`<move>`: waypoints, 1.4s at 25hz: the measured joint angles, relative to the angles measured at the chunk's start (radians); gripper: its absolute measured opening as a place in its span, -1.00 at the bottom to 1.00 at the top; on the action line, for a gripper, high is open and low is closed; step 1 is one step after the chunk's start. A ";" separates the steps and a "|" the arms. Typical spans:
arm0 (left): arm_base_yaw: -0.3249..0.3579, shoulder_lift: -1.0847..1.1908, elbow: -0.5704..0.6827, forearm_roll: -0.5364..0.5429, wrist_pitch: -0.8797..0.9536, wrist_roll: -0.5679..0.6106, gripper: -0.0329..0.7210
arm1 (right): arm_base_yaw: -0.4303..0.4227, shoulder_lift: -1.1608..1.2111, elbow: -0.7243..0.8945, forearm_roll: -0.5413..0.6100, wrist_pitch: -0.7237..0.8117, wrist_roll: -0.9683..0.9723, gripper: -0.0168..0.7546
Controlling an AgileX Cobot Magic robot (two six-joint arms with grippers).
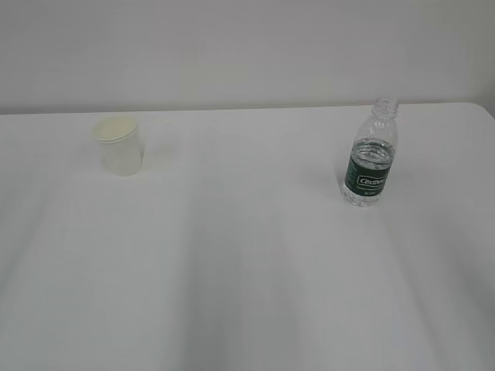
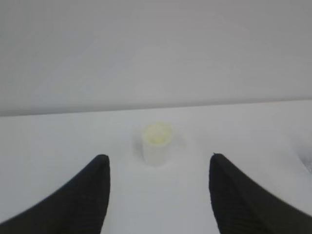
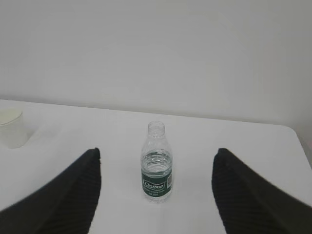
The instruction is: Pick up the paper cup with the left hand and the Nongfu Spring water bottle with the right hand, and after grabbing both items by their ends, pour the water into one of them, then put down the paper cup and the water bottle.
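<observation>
Black left gripper (image 2: 158, 195) fingers apart, empty, small cream tapered paper cup (image 2: 157, 143) upright mid-frame beyond them, black right gripper (image 3: 157, 192) fingers apart, clear ribbed capless green-label water bottle (image 3: 156, 163) upright centre, white table (image 1: 247, 270)

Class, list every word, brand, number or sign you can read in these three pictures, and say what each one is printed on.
White lettering on the dark green label band of the water bottle: "Cestbon", readable in the right wrist view; smaller print under it is unreadable.
Paper cup: plain, no print visible.
Table and wall: no text or signs.
</observation>
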 joint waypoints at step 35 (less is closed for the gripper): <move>-0.129 0.362 0.000 0.007 -0.493 0.021 0.60 | 0.000 0.368 -0.098 0.000 -0.332 -0.030 0.45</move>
